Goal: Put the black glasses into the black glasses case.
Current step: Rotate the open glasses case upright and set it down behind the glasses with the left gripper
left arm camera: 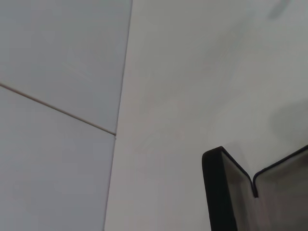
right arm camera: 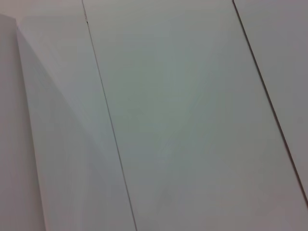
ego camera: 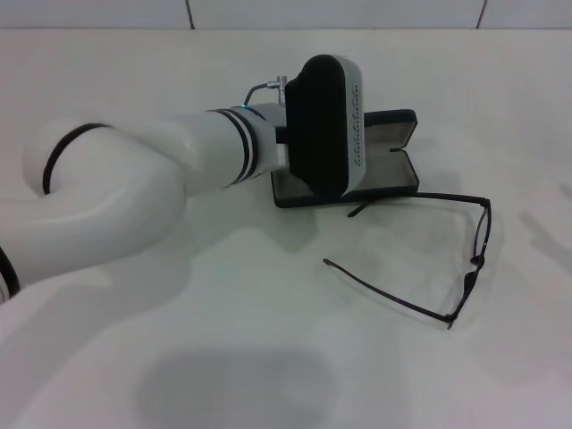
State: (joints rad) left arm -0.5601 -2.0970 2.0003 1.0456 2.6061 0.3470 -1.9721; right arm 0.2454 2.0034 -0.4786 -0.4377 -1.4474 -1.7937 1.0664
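Right of the open black glasses case [ego camera: 393,165], black glasses [ego camera: 469,259], temples leftward; left gripper [ego camera: 326,125] fingers' state unclear.

The black glasses case [ego camera: 393,161] lies open on the table [ego camera: 268,357], lid standing at its far side. The left arm reaches in from the left, and the left gripper [ego camera: 326,125] is over the case's left part, perhaps touching it. The black glasses [ego camera: 465,259] lie unfolded just in front and right of the case, temple arms pointing left
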